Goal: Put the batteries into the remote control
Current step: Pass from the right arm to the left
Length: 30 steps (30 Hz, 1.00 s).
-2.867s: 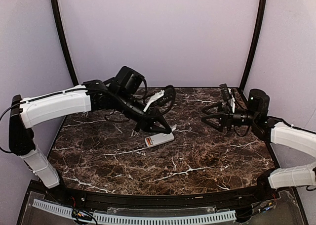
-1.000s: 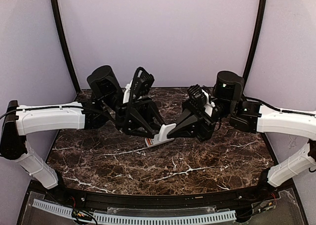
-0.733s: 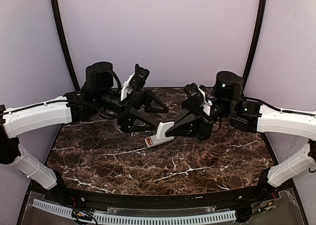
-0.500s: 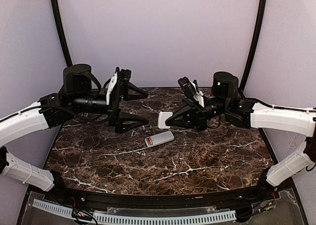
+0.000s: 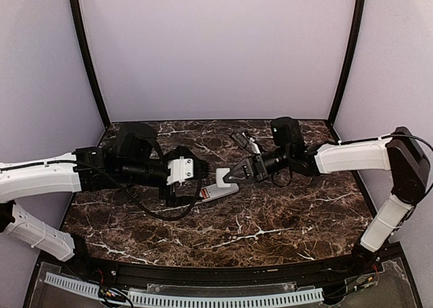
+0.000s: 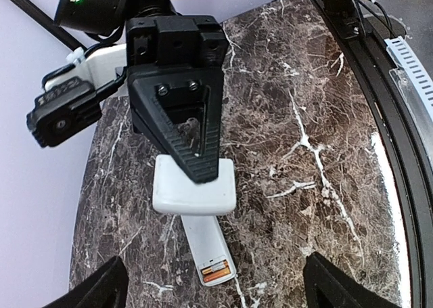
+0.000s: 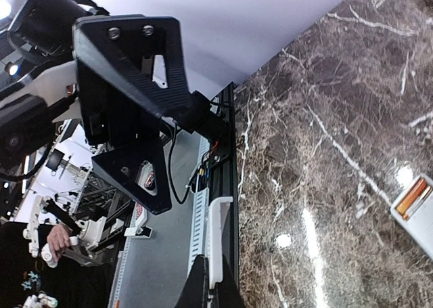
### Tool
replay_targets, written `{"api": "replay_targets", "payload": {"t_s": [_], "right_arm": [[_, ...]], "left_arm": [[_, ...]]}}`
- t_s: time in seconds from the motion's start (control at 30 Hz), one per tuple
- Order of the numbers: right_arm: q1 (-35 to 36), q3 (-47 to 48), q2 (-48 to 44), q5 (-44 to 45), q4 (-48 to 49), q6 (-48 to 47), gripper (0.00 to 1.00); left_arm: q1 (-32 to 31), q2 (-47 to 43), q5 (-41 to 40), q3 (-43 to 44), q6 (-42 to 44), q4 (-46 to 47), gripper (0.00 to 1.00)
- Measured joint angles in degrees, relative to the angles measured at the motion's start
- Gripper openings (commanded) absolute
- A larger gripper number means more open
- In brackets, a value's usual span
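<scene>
The white remote control lies back-up on the marble table, its compartment uncovered at the left end. Two orange-red batteries lie side by side in that compartment. My right gripper is shut on a small flat white square piece, held over the remote's far end; whether they touch I cannot tell. The right wrist view shows the piece edge-on between my fingers. My left gripper stands open just left of the remote, its fingertips wide apart and empty.
The table's black front rail and a perforated white strip run along the near edge. Purple walls close in the back and sides. The left arm's open fingers loom near the right wrist camera.
My left gripper has opened and drawn back leftward from the remote. My right gripper took the white piece from my left gripper and now holds it over the remote's far end.
</scene>
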Motion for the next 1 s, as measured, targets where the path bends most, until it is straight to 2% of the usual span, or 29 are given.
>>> {"api": "replay_targets", "payload": {"t_s": [0.17,0.53,0.6,0.7,0.93,1.0], "right_arm": [[0.0,0.1,4.3,-1.1,0.2,3.5,0.00],[0.1,0.9,7.0,-3.5,2.8,6.6,0.00],[0.2,1.0,7.8,-3.7,3.1,6.8,0.00],[0.2,1.0,8.4,-4.0,3.2,7.2,0.00],[0.3,1.2,8.7,-4.7,4.5,7.9,0.00],[0.3,1.2,8.7,-4.9,4.8,8.0,0.00]], "left_arm": [[-1.5,4.0,-2.3,0.1,2.9,0.2,0.86],[-1.8,12.8,-3.6,2.3,3.7,1.8,0.83],[-1.8,13.4,-3.5,2.7,3.6,2.1,0.80],[-1.8,14.2,-3.5,3.4,3.6,2.7,0.71],[-1.8,16.1,-2.7,5.4,3.4,3.0,0.64],[-1.8,16.3,-2.7,5.5,3.4,3.0,0.59]]}}
